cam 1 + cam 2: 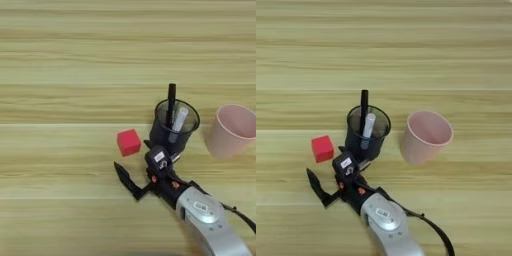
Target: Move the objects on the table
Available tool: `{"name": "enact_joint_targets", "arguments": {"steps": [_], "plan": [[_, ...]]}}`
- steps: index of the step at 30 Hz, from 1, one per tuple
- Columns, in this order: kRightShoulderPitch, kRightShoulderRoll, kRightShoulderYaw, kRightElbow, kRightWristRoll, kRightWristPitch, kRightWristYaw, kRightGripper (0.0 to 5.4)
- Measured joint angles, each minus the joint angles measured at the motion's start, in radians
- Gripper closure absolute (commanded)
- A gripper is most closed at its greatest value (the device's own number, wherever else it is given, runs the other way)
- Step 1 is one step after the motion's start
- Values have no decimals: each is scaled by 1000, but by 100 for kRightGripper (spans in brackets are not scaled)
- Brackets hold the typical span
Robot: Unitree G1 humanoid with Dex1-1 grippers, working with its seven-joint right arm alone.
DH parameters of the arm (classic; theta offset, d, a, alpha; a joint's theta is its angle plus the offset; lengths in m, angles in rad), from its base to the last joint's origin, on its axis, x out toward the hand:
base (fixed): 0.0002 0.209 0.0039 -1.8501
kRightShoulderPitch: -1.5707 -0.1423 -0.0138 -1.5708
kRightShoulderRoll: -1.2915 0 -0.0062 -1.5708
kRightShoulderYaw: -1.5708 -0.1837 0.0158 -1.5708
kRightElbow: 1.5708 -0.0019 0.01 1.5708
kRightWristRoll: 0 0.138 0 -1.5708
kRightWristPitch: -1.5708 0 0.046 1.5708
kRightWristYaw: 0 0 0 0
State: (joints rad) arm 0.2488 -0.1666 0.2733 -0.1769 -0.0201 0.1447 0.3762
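Nearest the camera, the silver forearm [387, 220] comes up from the bottom edge, a thin black cable trailing off its right side, and ends in the black two-fingered tool [141, 165] with small orange dots at its base. Its fingers are spread wide and released, gripping nothing: one finger [317, 186] reaches out to the left over bare wood, while the other, beside the boxy black housing carrying a small white label, points up toward the dark translucent plastic cup [367, 131] and appears to touch or nearly touch its lower wall, though the overlap makes that hard to tell. Just left of that dark cup, and just above the gap between the fingers, the small red cube [128, 142] rests flat on the light yellowish wood-grain tabletop [60, 65], apart from both fingers. Inside the dark cup stands the slim black marker pen [171, 102], leaning slightly with its upper end rising above the rim, and beside it a shorter pale grey-white pen [367, 127] tilts against the wall. To the right of the dark cup, near but not touching it, the pale pink plastic cup [425, 136] sits upright, its mouth open toward the camera.
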Motion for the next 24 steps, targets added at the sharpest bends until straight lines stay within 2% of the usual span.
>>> {"name": "enact_joint_targets", "arguments": {"steps": [7,24], "plan": [[-60,30,9,62,2,0,-18,3],[-124,64,10,148,1,-25,-42,3]]}}
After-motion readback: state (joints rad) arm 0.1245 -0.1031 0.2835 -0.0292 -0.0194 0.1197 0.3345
